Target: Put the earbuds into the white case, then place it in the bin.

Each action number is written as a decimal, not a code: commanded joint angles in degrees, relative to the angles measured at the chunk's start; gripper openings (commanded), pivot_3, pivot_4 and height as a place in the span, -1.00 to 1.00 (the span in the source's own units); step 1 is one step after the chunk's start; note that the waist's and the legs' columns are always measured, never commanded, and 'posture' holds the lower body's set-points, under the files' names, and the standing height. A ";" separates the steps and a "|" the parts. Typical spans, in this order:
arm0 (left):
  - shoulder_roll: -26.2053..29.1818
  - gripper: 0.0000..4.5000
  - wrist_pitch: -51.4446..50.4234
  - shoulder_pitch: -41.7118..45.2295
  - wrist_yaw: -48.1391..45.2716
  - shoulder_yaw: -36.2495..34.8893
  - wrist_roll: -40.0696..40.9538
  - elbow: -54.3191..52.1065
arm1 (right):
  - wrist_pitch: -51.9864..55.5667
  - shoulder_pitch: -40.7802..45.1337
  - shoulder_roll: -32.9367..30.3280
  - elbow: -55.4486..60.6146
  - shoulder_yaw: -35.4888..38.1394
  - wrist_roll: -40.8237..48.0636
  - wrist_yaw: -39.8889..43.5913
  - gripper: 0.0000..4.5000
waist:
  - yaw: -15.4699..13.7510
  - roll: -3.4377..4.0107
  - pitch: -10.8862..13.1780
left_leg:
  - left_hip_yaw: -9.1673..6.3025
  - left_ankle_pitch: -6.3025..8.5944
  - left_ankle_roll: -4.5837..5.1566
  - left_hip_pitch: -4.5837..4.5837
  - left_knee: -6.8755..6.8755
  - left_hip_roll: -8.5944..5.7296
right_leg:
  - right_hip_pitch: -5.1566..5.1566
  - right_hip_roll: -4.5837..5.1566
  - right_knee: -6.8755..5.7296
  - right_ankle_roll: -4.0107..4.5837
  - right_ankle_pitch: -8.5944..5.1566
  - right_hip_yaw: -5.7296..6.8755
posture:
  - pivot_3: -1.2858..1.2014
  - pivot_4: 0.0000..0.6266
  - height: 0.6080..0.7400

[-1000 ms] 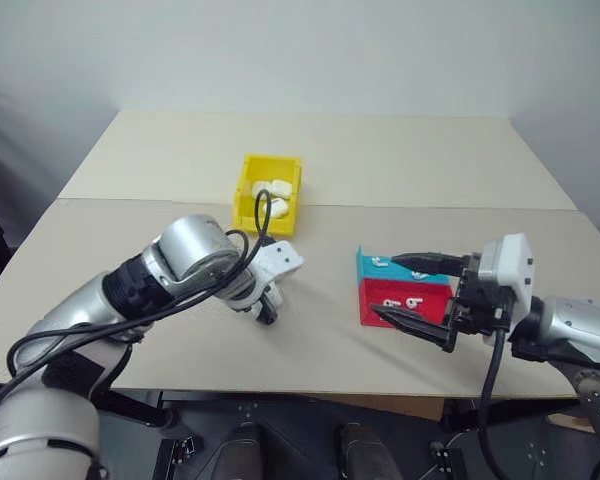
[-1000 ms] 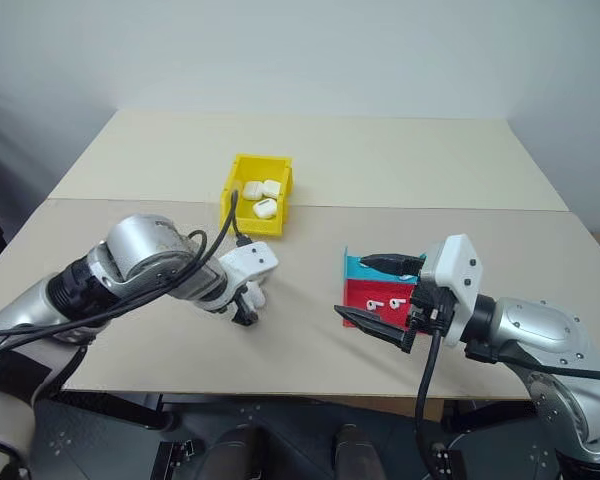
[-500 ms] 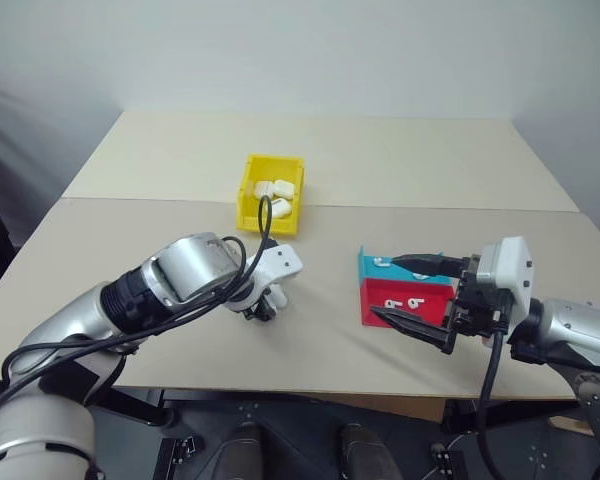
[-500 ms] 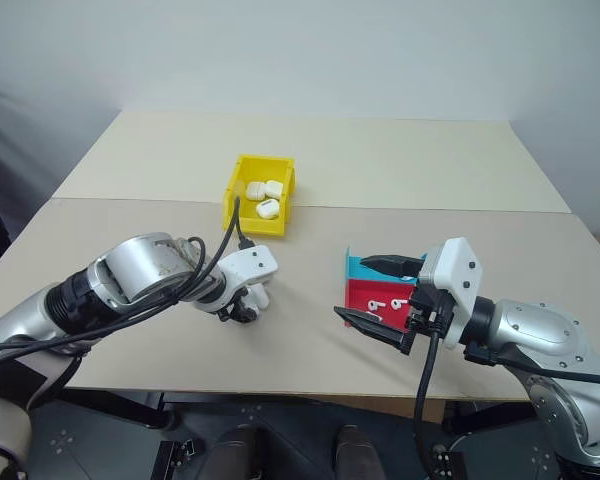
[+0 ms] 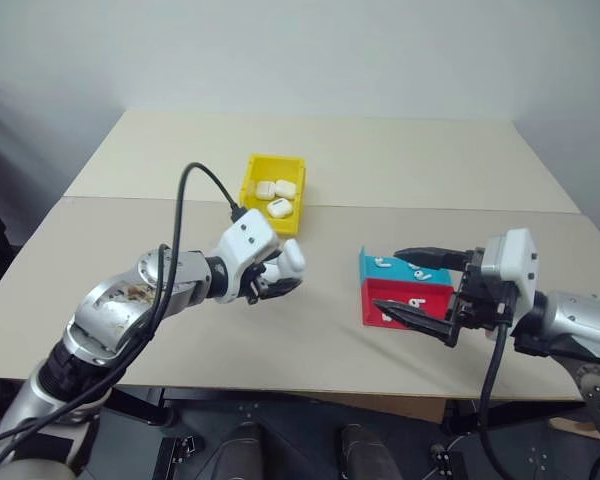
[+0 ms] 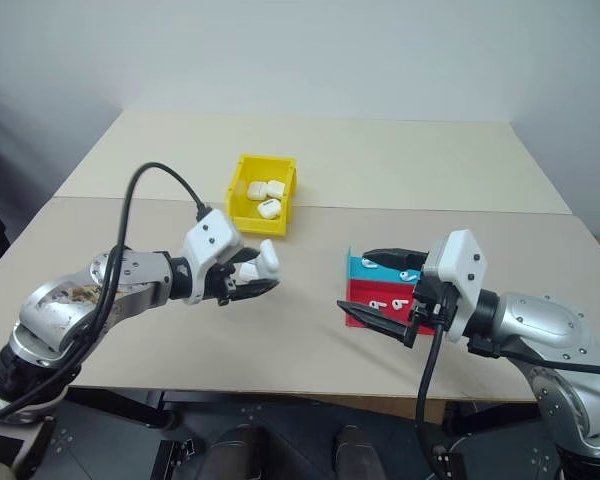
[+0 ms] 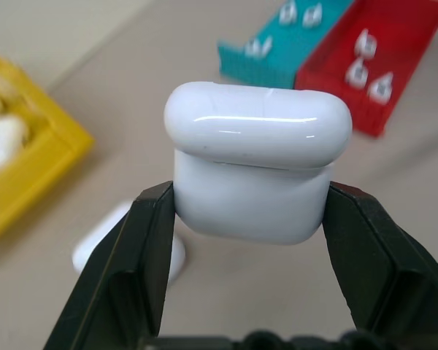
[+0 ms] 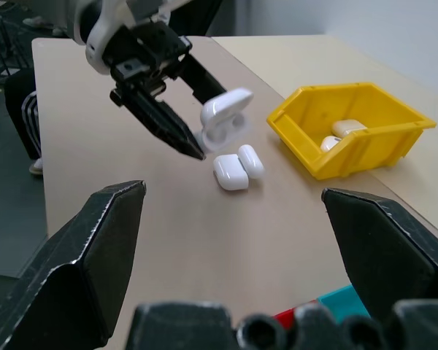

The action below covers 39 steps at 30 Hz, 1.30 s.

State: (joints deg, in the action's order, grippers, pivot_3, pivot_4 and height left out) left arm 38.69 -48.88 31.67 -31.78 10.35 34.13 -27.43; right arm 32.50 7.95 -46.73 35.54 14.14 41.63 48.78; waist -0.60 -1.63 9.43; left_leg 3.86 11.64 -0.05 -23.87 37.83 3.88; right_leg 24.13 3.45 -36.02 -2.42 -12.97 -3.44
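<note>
The left hand (image 7: pixel 252 211) is clamped on the white case (image 7: pixel 255 171), holding it above the middle of the counter (image 5: pixel 180 170), lid open, with two more cases (image 8: pixel 237 166) lying below it. The right hand (image 5: pixel 420 290) hangs with fingers wide apart over the teal tray (image 5: pixel 380 266) and red tray (image 5: pixel 400 298) near the counter's front edge, where the earbuds (image 5: pixel 414 303) lie. Best now: keep the case level and its lid open while picking a bud. The yellow bin (image 5: pixel 248 190) sits behind.

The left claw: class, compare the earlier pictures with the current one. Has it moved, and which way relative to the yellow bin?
Yes. The left claw, shut on the white case, has lifted off the table and swung right, its tip ending just below the yellow bin.
</note>
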 commanded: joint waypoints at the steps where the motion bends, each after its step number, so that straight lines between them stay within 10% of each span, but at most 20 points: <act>1: -7.33 0.23 12.28 -3.56 -5.18 -6.59 3.96 -0.14 | -1.04 2.33 -2.29 -1.62 0.27 -1.30 1.53 1.00 | 0.04 0.04 -0.02 | 0.01 0.00 0.00 0.00 -0.01 -0.01 | 0.01 0.00 0.02 -0.06 0.08 -0.01 | 0.03 -0.52 1.00; 5: -14.91 0.23 22.22 -6.74 -13.36 -9.64 7.38 3.72 | -1.06 5.36 -4.35 -4.24 -1.97 -3.14 3.52 1.00 | 0.32 0.05 -0.03 | 0.03 0.01 0.02 -0.04 -0.02 0.00 | 0.05 -0.02 0.00 0.01 0.36 -0.02 | 0.03 -0.52 1.00; 19: -13.96 0.23 28.78 -5.41 -32.15 -7.77 7.48 8.67 | 14.86 24.61 -16.52 -10.94 -23.64 -14.81 10.61 1.00 | 1.32 0.06 -0.04 | 0.01 0.01 0.03 -0.01 0.00 0.03 | 0.09 -0.05 -0.03 -0.08 0.30 -0.03 | 0.03 -0.52 1.00; 27: -13.85 0.23 28.71 -7.43 -35.29 -7.84 8.86 7.88 | 23.12 36.47 -13.51 -15.33 -40.46 -23.62 14.68 0.09 | 1.53 0.07 -0.04 | 0.03 0.01 0.03 0.00 0.00 0.05 | 0.12 -0.05 -0.06 -0.06 0.27 -0.04 | 0.03 -0.52 1.00; 39: -11.15 0.23 28.37 -10.22 -37.71 -9.03 9.95 6.10 | 27.18 38.92 -9.80 -13.91 -49.69 -30.76 15.24 0.09 | 1.39 0.08 -0.04 | 0.01 0.01 0.03 -0.17 0.00 0.06 | 0.26 -0.05 -0.07 -0.08 0.30 0.02 | 0.03 -0.52 1.00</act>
State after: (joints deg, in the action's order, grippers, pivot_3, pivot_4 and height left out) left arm 27.38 -21.17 21.41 -69.46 1.81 42.97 -19.28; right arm 59.12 46.37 -56.52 20.65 -35.73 12.10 64.30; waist 0.79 -1.55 9.38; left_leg 3.87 11.64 -0.02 -24.04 37.83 3.94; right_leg 24.39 3.41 -36.09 -2.50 -12.66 -3.43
